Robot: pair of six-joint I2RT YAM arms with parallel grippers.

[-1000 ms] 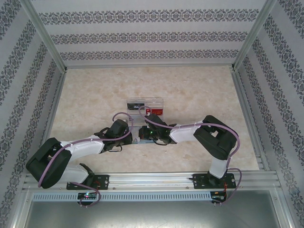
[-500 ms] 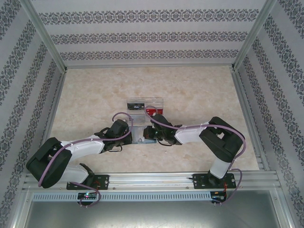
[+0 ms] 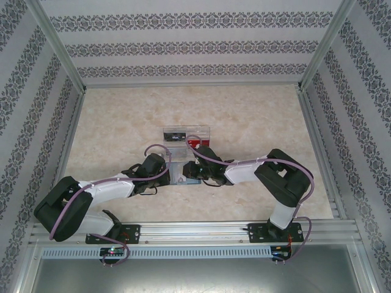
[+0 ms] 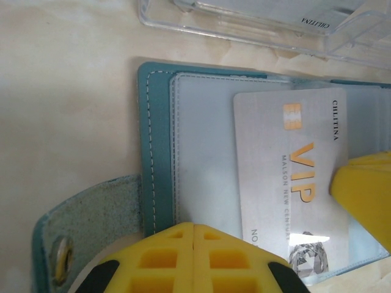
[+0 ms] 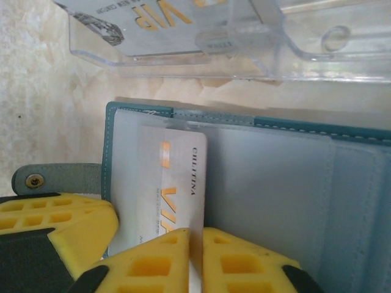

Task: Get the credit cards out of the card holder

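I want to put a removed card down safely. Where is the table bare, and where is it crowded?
Bare: the table beyond the tray, up to the back wall, and the wide areas to the tray's left and right. Crowded: the middle, where the left arm and right arm meet over the holder, close before the tray.

place: robot lab test booth | evidence: aluminium frame (image 3: 57, 46), patterned wall panels (image 3: 195, 46), marble-look tabletop (image 3: 122, 122), bolted mounting rail (image 3: 195, 231)

White arms (image 3: 110, 189) with black joints, lilac cables (image 3: 153, 146), yellow waffled fingers (image 4: 183, 256).
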